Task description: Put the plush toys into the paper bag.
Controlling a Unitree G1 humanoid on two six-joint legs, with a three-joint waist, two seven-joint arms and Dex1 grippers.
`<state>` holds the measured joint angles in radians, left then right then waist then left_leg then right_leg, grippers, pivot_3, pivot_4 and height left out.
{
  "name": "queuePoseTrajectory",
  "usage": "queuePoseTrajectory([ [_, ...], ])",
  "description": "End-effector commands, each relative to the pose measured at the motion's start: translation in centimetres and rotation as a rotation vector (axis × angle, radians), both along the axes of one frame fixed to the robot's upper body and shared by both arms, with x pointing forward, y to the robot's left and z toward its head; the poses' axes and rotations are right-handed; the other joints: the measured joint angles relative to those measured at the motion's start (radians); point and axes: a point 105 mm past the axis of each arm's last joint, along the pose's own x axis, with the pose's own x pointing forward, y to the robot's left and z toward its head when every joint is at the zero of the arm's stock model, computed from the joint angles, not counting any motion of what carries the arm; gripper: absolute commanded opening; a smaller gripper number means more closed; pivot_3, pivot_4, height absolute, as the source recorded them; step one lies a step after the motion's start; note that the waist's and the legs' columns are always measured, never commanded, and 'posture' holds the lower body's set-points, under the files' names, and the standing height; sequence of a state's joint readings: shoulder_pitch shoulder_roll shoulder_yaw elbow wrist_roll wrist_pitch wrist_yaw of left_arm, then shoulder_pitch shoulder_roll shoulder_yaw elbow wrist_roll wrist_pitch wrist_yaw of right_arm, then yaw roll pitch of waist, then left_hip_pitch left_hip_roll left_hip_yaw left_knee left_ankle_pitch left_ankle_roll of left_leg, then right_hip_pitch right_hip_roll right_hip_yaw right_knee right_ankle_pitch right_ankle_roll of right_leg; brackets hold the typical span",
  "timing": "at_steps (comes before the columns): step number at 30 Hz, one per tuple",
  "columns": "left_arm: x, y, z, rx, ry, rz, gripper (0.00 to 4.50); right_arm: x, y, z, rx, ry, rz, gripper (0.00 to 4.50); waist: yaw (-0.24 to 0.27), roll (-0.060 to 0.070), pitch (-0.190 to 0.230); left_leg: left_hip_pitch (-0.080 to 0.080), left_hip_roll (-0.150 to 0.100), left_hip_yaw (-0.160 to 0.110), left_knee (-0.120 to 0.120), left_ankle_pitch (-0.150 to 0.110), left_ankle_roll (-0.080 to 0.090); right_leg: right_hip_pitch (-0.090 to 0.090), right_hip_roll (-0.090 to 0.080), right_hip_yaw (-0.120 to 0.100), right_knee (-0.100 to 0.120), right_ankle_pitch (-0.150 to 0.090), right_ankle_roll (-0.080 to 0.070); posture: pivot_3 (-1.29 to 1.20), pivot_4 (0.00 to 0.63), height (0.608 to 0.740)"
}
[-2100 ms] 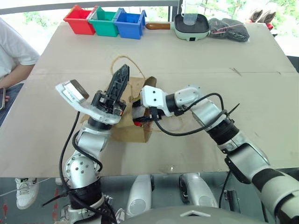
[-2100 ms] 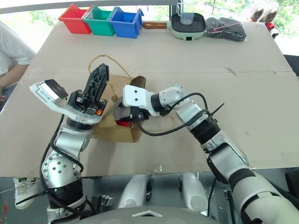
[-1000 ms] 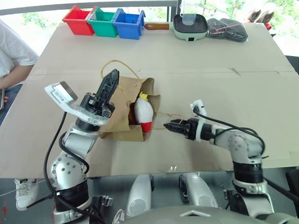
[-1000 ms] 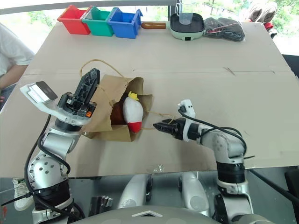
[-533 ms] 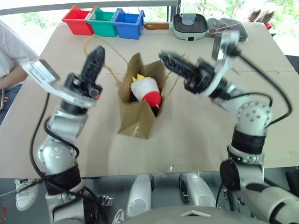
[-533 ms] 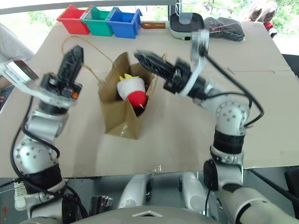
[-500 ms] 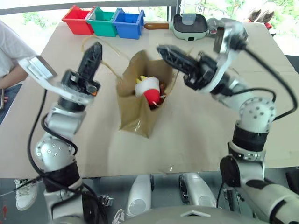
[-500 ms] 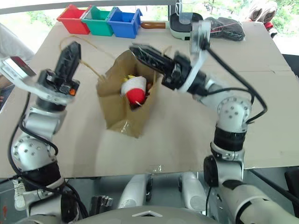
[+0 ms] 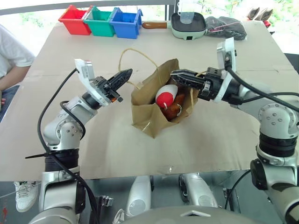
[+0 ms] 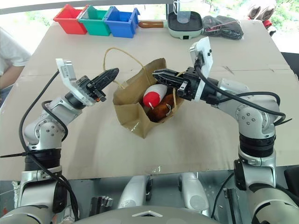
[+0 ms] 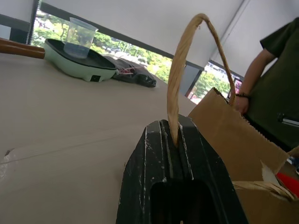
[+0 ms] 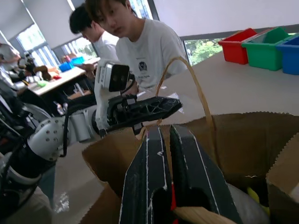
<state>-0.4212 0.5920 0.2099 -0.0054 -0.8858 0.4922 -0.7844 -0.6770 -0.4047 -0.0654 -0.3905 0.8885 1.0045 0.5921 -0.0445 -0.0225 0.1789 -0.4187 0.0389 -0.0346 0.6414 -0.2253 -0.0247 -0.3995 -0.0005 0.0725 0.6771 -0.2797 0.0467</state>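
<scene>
The paper bag (image 9: 154, 109) sits in the middle of the bench (image 9: 224, 140), tipped a little, with its mouth open. It is thin brown paper, light and crinkly, so it would bend or tear if pulled hard. The best places to hold it are its two rope handles, which are twisted cord and look strong.

Both plush toys are inside the bag. The red-and-white fries toy (image 9: 166, 96) pokes up near the mouth, and the orange-brown chicken toy (image 9: 173, 109) lies just beside it. They are soft, squashy and light, and would not break if dropped.

The left gripper (image 9: 122, 76) has its fingers shut tight on the far-left handle (image 9: 135, 58), which loops up in the air. The right gripper (image 9: 180, 75) reaches over the right side of the bag mouth by the other handle (image 10: 174, 99). Its fingers are nearly together, but I cannot tell if they pinch the cord.

Far away stand red, green and blue bins (image 9: 99, 21) and a small green pan (image 9: 188, 24). A person (image 9: 11, 58) sits at the left.
</scene>
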Motion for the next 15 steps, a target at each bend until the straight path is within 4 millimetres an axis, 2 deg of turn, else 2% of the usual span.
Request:
queuePoseTrajectory([
  [1,-1.2,0.4,1.1,0.016,-0.074,-0.081,0.00,-1.8,-0.2,1.7,-0.003,-0.091,0.055,1.60,0.002,0.000,0.000,0.000,0.000,0.000,0.000,0.000,0.000,0.000,0.000,0.000,0.000,0.000,0.000,0.00,0.150,0.740],
  [4,-2.1,0.5,1.8,0.013,-0.103,-0.139,1.05,-2.2,-1.4,2.0,-0.088,-0.130,0.015,2.98,0.006,0.000,0.000,-0.001,0.000,0.000,0.000,0.000,0.000,0.000,-0.001,0.000,-0.001,0.000,0.000,0.00,0.150,0.740],
  [5,-2.1,0.7,2.0,0.010,-0.105,-0.132,1.35,-2.5,-1.8,2.0,-0.100,-0.124,0.017,3.33,0.008,0.000,0.000,-0.002,0.000,0.000,0.001,0.000,0.000,0.000,-0.001,-0.001,-0.001,0.000,0.000,0.00,0.150,0.740],
  [6,-2.1,0.8,1.9,0.013,-0.097,-0.132,1.92,-2.8,-2.3,2.0,-0.113,-0.118,0.020,3.51,0.008,0.000,0.000,-0.002,0.000,0.000,0.001,0.000,0.000,0.000,-0.001,-0.001,-0.001,0.000,0.000,0.00,0.150,0.740],
  [9,-2.3,2.1,1.9,0.016,-0.056,-0.094,3.36,-3.8,-4.3,2.2,-0.175,-0.109,-0.001,3.51,0.008,0.000,0.000,-0.002,0.000,0.000,0.001,0.000,0.000,0.000,-0.001,-0.001,-0.001,0.000,0.000,0.00,0.150,0.740],
  [11,-3.2,2.5,1.5,0.046,-0.029,-0.130,4.29,-4.5,-5.4,2.0,-0.218,-0.092,-0.017,3.51,0.006,0.000,0.000,-0.002,0.000,-0.001,0.001,0.000,0.000,0.000,-0.001,-0.001,-0.002,0.000,0.000,0.00,0.150,0.740],
  [12,-3.7,2.7,1.3,0.057,-0.013,-0.150,4.42,-4.9,-5.9,1.8,-0.237,-0.080,-0.020,3.51,0.004,0.000,0.000,-0.002,0.000,0.000,0.000,0.000,0.000,0.000,-0.001,-0.001,-0.002,0.000,0.000,0.00,0.150,0.740],
  [15,-4.7,2.7,0.2,0.110,0.016,-0.174,4.42,-5.8,-6.4,1.4,-0.254,-0.058,-0.020,3.51,0.003,0.000,0.000,-0.002,0.000,0.000,0.000,0.000,0.000,0.000,-0.001,0.000,-0.002,0.000,0.000,0.00,0.150,0.740],
])
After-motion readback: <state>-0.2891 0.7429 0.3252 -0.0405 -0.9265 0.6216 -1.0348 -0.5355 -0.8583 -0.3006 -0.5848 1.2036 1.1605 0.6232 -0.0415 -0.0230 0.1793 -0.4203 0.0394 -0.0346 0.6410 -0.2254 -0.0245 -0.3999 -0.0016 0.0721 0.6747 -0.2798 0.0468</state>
